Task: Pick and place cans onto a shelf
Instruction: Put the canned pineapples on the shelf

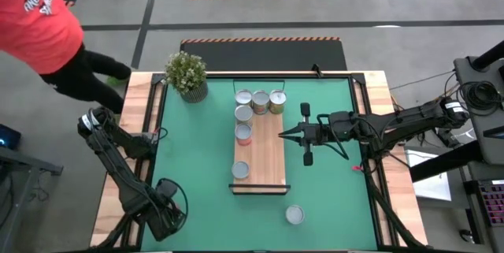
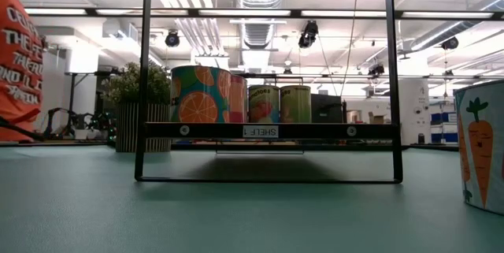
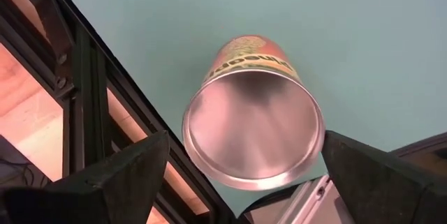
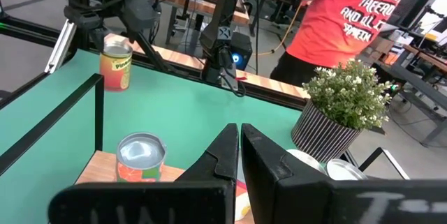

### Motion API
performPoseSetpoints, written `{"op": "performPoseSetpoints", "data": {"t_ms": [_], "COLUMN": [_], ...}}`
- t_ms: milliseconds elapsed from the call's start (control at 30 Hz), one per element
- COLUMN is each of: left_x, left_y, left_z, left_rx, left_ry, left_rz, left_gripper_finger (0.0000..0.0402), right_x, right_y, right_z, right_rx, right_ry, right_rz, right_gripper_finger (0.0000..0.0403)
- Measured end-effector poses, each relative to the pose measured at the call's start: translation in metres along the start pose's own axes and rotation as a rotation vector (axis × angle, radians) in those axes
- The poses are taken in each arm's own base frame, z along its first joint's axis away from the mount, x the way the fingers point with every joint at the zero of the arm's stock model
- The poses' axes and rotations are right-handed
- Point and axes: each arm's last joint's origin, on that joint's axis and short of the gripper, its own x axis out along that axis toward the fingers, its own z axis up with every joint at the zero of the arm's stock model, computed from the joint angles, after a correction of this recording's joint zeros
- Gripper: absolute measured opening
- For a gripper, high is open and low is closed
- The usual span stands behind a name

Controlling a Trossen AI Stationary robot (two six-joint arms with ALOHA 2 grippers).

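The light-wood shelf (image 1: pixel 268 154) lies mid-table on the green mat, raised on a black frame (image 2: pixel 268 131). Several cans (image 1: pixel 243 113) stand on it, most at its far end, one (image 1: pixel 240 170) near its front. A carrot-label can (image 1: pixel 294 215) stands upright on the mat near the front edge. My left gripper (image 1: pixel 168 215) hangs open at the mat's near left corner, pointing down over a silver-topped can (image 3: pixel 253 123) that stands on the mat (image 4: pixel 115 63), one finger on each side and clear of it. My right gripper (image 1: pixel 282 135) is shut and level above the shelf's right side.
A potted plant (image 1: pixel 187 76) stands at the mat's far left corner. A person in an orange shirt (image 1: pixel 39 16) is beyond the table's far left. Black frame rails (image 3: pixel 84 112) run along the mat's edge right beside the left gripper.
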Motion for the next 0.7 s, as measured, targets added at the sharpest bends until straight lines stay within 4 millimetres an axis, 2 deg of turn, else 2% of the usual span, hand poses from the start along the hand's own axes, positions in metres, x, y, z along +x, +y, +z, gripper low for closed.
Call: {"op": "performPoseSetpoints", "data": {"t_ms": [400,700], "left_x": [0.015,0.015], "left_y": [-0.003,-0.002], "left_z": [0.001,0.001], "left_rx": [0.010,0.017], "left_ry": [0.022,0.042], "left_rz": [-0.038,-0.025], "left_gripper_finger": [0.0350,0.0299], "right_x": [0.000,0.000], "right_y": [0.000,0.000], "right_z": [0.000,0.000], "right_rx": [0.000,0.000], "right_ry": [0.001,0.001], "right_rz": [0.000,0.000], "right_gripper_finger": [0.0009,0.0009]}}
